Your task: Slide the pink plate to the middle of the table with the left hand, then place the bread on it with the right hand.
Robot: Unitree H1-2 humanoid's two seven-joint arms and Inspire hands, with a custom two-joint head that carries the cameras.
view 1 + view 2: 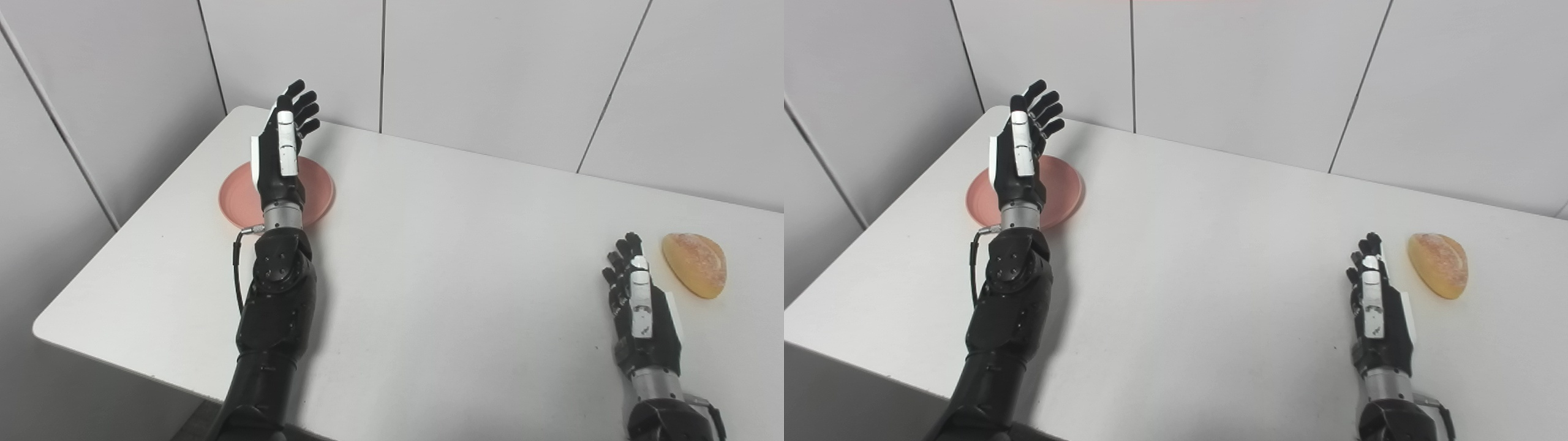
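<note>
The pink plate [315, 190] lies on the white table [441, 245] at the far left. My left hand [283, 144] is raised over the plate, open, fingers spread and pointing to the far edge; wrist and forearm hide the plate's middle. It holds nothing. The bread [695, 264], a golden half-round bun, lies at the right side of the table. My right hand [637, 300] rests on the table just left of the bread, open, fingers straight, a small gap away from it. The same scene shows in the right eye view: plate [1066, 190], bread [1440, 264].
White wall panels [490, 73] stand close behind the table's far edge. The table's left edge runs near the plate. The near edge lies at the lower left, under my left arm.
</note>
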